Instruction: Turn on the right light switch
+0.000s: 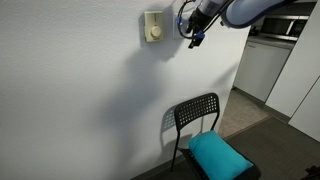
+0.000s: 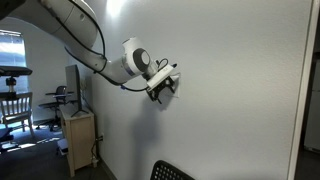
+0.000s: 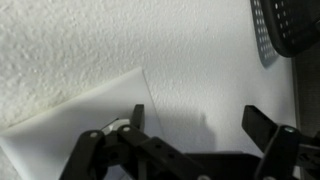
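My gripper [image 1: 193,30] is up against the white wall, just beside the cream plate with a round dial knob [image 1: 153,26]. It also shows in an exterior view [image 2: 164,86], pressed close to the wall. In both exterior views the right light switch is hidden behind the gripper. In the wrist view the fingers [image 3: 198,112] are apart with bare textured wall between them. A smooth white plate [image 3: 70,120] lies beside one finger, with much of it showing and part of a white switch visible behind the finger. The gripper is open and holds nothing.
A black chair [image 1: 197,112] with a teal cushion [image 1: 218,154] stands below against the wall; its back shows in the wrist view [image 3: 282,28]. A white door [image 1: 262,65] is past the wall corner. A wooden cabinet [image 2: 78,140] stands by the wall.
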